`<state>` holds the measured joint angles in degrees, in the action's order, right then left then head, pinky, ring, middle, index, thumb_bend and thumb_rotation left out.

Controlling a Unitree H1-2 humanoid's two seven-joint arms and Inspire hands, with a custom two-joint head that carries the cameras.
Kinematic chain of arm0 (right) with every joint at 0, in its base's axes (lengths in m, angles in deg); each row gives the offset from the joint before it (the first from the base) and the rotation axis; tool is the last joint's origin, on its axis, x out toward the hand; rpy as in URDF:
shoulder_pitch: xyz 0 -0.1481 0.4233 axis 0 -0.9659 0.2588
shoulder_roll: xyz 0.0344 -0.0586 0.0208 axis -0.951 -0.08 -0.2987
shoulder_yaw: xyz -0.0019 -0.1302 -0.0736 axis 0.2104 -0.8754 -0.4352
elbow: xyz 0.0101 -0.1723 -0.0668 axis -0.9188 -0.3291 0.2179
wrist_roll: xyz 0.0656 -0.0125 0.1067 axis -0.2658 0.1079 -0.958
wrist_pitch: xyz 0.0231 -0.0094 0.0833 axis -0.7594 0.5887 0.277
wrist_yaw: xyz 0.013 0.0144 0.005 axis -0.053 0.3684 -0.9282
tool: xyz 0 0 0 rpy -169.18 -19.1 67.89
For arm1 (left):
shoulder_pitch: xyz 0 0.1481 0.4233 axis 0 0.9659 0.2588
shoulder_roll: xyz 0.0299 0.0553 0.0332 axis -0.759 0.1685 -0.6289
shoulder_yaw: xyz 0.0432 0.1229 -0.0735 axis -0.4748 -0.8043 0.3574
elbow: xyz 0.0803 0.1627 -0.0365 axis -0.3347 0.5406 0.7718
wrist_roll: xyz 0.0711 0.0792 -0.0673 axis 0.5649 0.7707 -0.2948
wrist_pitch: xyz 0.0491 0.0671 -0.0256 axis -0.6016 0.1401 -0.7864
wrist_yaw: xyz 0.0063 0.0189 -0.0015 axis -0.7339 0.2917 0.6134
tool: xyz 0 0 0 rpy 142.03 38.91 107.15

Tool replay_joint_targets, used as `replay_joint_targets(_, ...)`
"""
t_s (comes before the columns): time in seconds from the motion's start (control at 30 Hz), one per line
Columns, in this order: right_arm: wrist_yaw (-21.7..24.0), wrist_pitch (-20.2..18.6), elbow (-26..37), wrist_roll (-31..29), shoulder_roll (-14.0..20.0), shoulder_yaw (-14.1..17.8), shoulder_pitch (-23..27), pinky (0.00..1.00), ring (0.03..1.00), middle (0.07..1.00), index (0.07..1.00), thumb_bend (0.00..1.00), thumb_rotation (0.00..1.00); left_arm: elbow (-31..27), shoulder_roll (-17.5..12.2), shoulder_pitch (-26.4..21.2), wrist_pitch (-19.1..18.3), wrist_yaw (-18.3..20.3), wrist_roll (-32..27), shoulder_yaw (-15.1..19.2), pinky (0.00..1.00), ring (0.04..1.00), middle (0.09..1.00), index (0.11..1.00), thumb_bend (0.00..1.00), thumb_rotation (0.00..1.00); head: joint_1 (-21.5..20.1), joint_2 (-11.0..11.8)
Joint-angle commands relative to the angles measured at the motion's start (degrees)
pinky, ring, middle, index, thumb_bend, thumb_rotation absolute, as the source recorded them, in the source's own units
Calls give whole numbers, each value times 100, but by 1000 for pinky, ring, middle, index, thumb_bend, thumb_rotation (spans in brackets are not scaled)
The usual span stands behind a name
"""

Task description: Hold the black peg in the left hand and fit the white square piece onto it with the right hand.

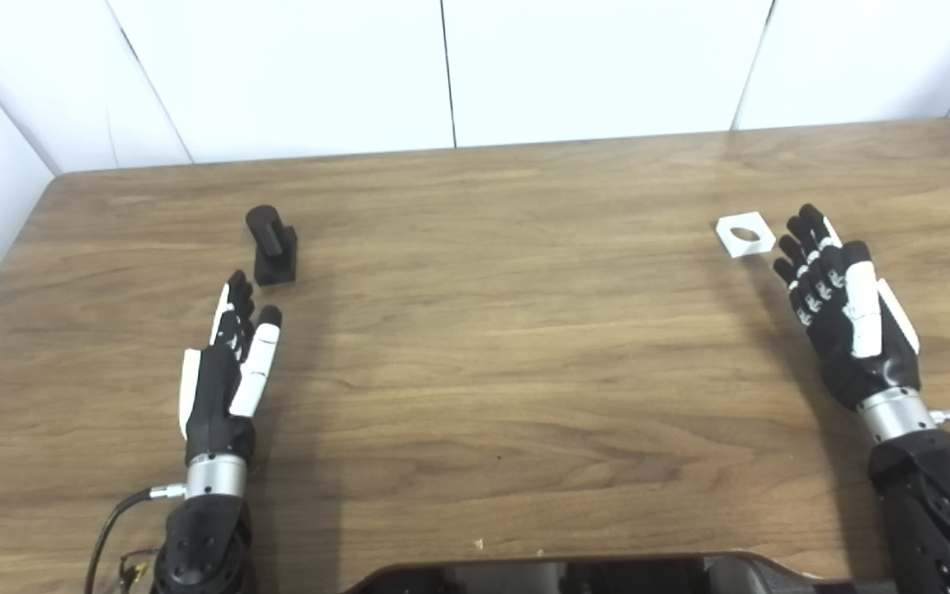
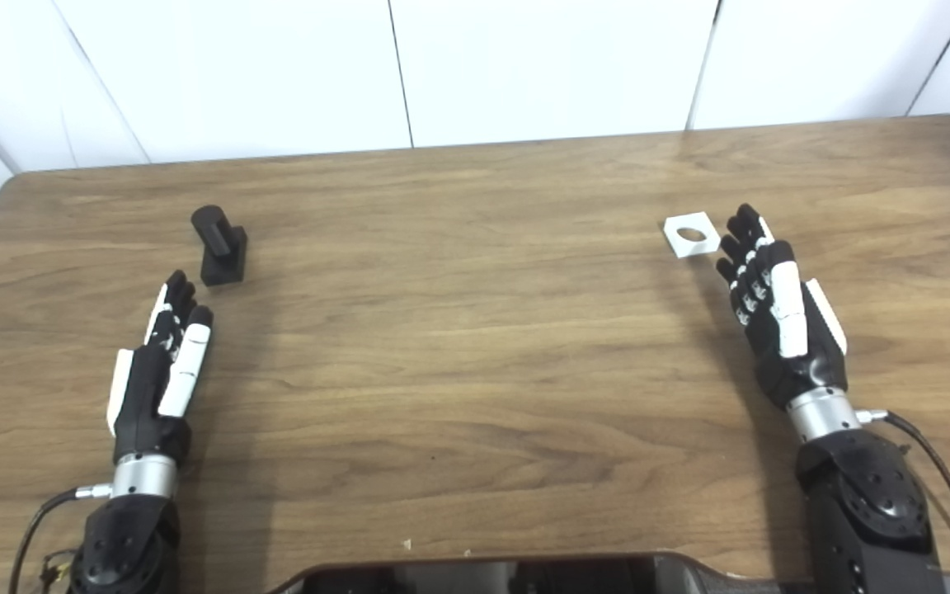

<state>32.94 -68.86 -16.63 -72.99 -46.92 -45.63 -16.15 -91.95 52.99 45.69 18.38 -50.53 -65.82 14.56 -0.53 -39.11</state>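
The black peg (image 1: pixel 272 244), a short round post on a square black base, stands on the wooden table (image 1: pixel 491 346) at the left. My left hand (image 1: pixel 232 363) is open and empty, fingers straight, just in front of the peg and not touching it. The white square piece (image 1: pixel 745 234) with a round hole lies flat on the table at the right. My right hand (image 1: pixel 842 309) is open and empty, its fingertips (image 1: pixel 797 227) close to the right edge of the white piece. In the right eye view the peg (image 2: pixel 218 239) and the white piece (image 2: pixel 691 234) show the same way.
White wall panels (image 1: pixel 442 74) stand behind the table's far edge and along its left side. A dark part of my body (image 1: pixel 574 573) shows at the bottom edge. Cables (image 1: pixel 116 520) trail from both wrists.
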Motion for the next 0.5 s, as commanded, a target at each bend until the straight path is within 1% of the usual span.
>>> replay_joint_targets(0.0,80,157,-466,-44,-107,-33,-236,1000,1000,1000,1000,525,1000,-133,3,-48,-37,-28,28,-17,1000,1000,1000,1000,515,752,3,-2)
replay_joint_targets(0.27,140,242,-633,-71,-78,-25,-181,1000,1000,1000,1000,524,1000,-104,43,-84,-19,-131,128,-19,1000,1000,1000,1000,504,767,113,77)
replay_joint_targets(0.43,189,292,-777,-82,-57,-19,-147,1000,1000,1000,1000,529,1000,-264,64,-166,-282,-362,678,-53,1000,1000,1000,993,476,776,163,115)
replay_joint_targets(0.47,185,300,-798,-70,-60,-18,-142,1000,1000,1000,1000,531,1000,-335,51,-192,-397,-398,885,-84,1000,1000,1000,993,473,776,181,124)
